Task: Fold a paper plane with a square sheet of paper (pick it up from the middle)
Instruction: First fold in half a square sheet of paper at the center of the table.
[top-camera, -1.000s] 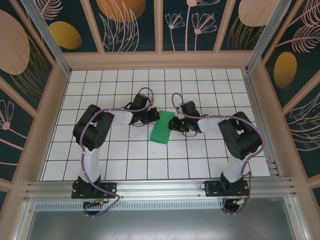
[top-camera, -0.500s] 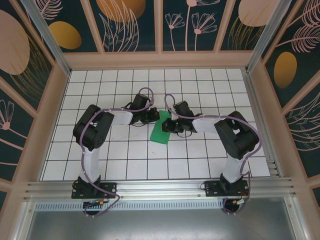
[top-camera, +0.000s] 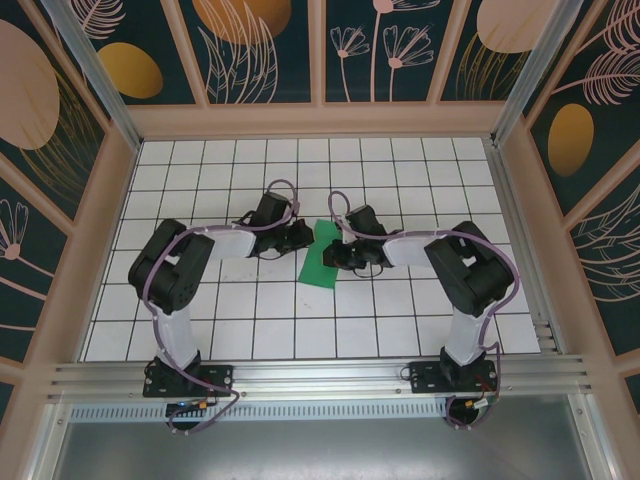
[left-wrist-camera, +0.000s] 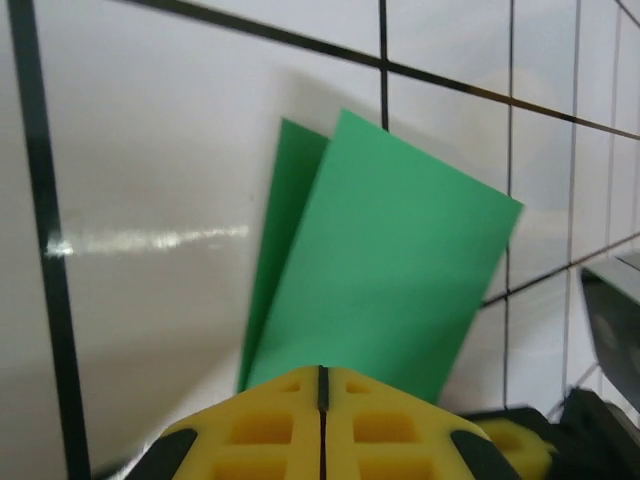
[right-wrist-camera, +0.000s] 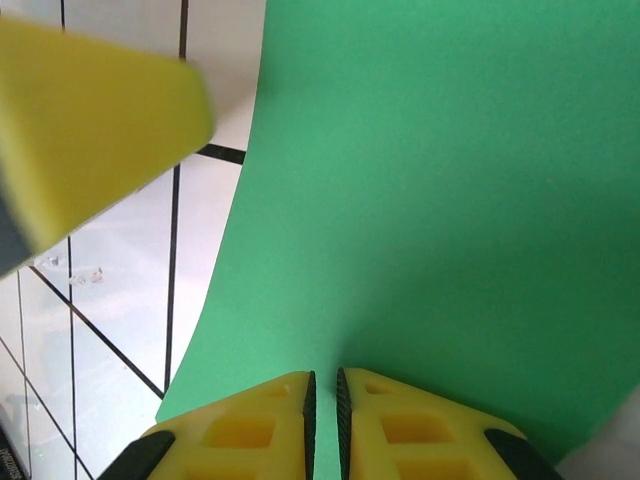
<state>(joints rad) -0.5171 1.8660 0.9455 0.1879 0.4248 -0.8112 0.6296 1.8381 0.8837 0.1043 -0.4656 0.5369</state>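
Observation:
The square sheet of paper (top-camera: 322, 263) lies folded over into a narrow green strip in the middle of the table. In the left wrist view its two layers (left-wrist-camera: 390, 260) fan apart slightly. My left gripper (top-camera: 303, 237) is shut, and its yellow fingertips (left-wrist-camera: 320, 372) sit at the paper's near edge, which they hide. My right gripper (top-camera: 333, 256) reaches over the strip from the right. Its jaws (right-wrist-camera: 324, 378) stand almost together on the green sheet (right-wrist-camera: 450, 200), which runs into the narrow gap between the pads. A left finger (right-wrist-camera: 90, 120) shows blurred at the top left of the right wrist view.
The white gridded table (top-camera: 250, 310) is boxed in by wooden walls with patterned panels. An aluminium rail (top-camera: 320, 375) carries both arm bases at the near edge. The two grippers are less than one tile apart.
My right gripper has moved left across the paper, and the green shape has kept about the same width. The left arm's elbow has swung left and back.

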